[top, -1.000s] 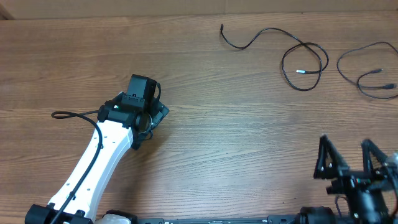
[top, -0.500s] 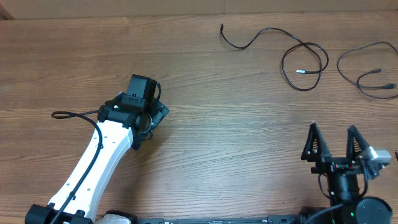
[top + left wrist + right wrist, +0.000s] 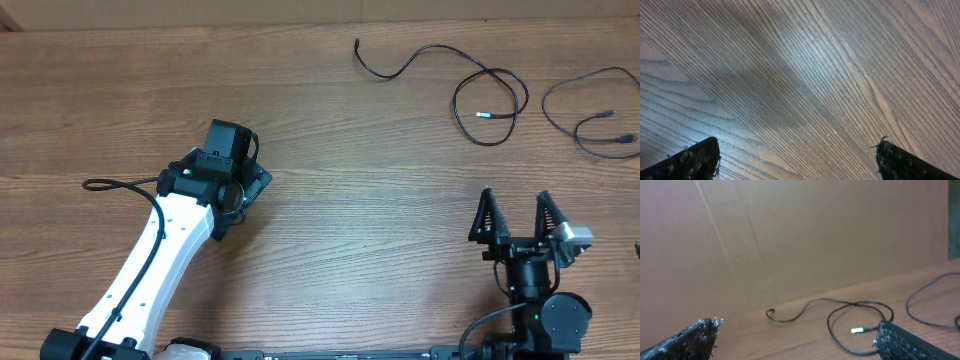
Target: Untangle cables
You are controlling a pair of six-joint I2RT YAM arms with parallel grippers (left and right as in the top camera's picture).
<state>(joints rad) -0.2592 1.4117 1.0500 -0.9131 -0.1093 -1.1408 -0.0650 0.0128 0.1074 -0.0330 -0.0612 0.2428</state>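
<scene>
Two thin black cables lie apart at the far right of the wooden table. One cable (image 3: 470, 85) runs from a hooked end into a loop with a small silver plug; it also shows in the right wrist view (image 3: 840, 312). The other cable (image 3: 590, 115) curves by the right edge. My right gripper (image 3: 517, 222) is open and empty, near the front edge, well short of the cables. My left gripper (image 3: 232, 160) is open over bare wood at the left, its fingertips (image 3: 797, 160) wide apart with nothing between them.
A brown cardboard wall (image 3: 805, 235) stands along the table's far edge. A thicker black arm cable (image 3: 115, 185) loops out to the left of the left arm.
The right gripper has moved left and a little farther onto the table, staying open. The left arm and both cables have not moved.
</scene>
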